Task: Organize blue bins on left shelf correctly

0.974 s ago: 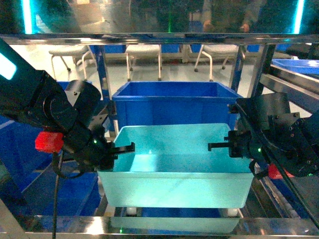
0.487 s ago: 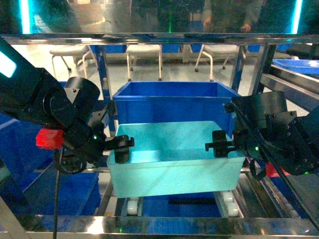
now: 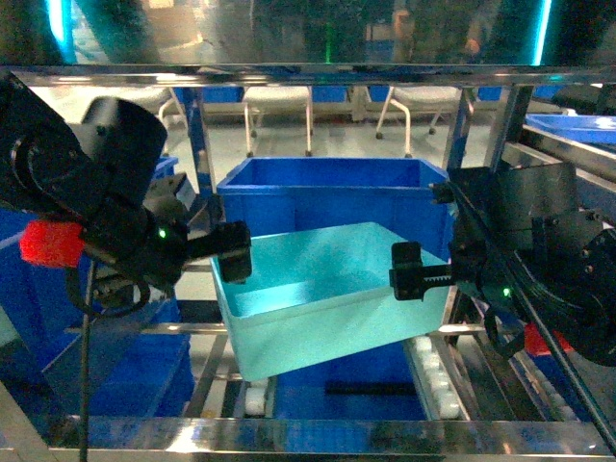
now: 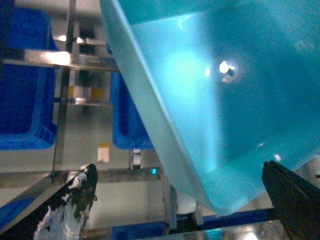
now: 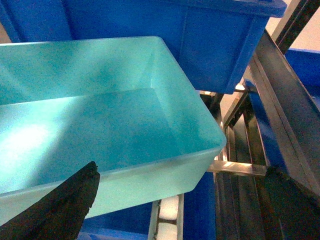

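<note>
turquoise bin [image 3: 327,298]: tilted, resting on left shelf [image 3: 433,380] rollers | left gripper [image 3: 234,262]; right gripper [image 3: 409,271]: each spread, straddling 1 end wall

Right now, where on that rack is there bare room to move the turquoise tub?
Bare roller lane lies in front of the tilted turquoise tub, between the front crossbar and the dark blue bin behind. It is crowded at the tub's ends: left claw and right claw sit at its side walls.
</note>
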